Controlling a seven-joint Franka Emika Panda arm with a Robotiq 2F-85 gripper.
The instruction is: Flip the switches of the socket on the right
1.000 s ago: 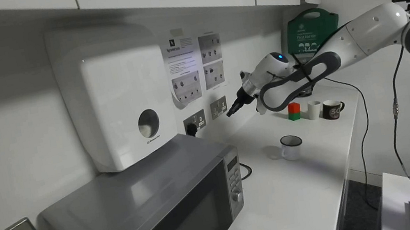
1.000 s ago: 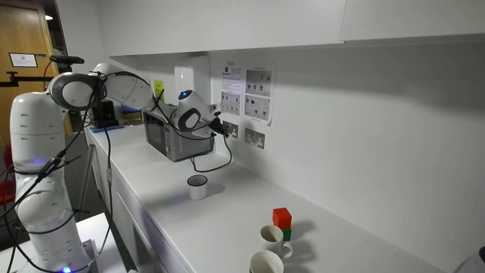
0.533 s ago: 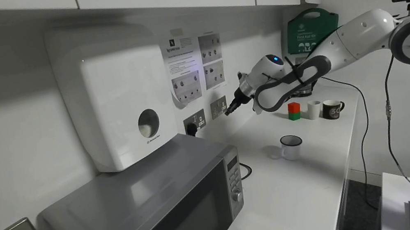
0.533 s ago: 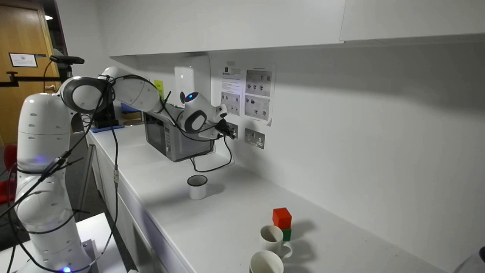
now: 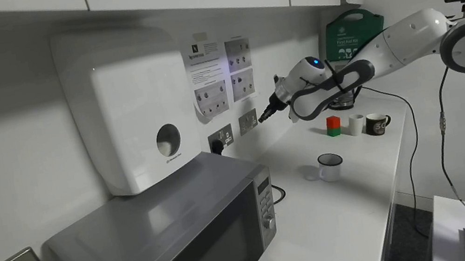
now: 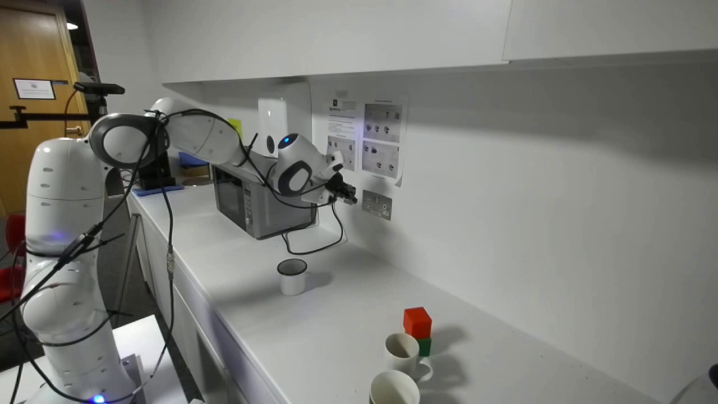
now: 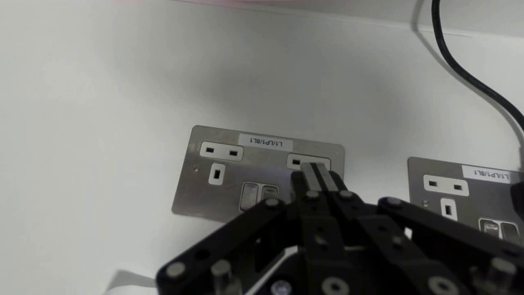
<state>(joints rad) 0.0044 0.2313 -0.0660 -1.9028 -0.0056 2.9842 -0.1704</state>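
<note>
A: Where's our socket point(image 7: 262, 169)?
B: On the wall point(image 7: 94, 123); its switches point(image 7: 249, 196) just L of & slightly below the gripper point(image 7: 319, 175) tip in wrist view, long axes near-vert.
A: Grip?
B: Clenched, nothing held. We prob. shift sideways 1st.

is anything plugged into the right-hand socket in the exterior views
No, in both exterior views the right-hand socket shows no plug, while the black plug sits in the neighbouring plate.
</note>
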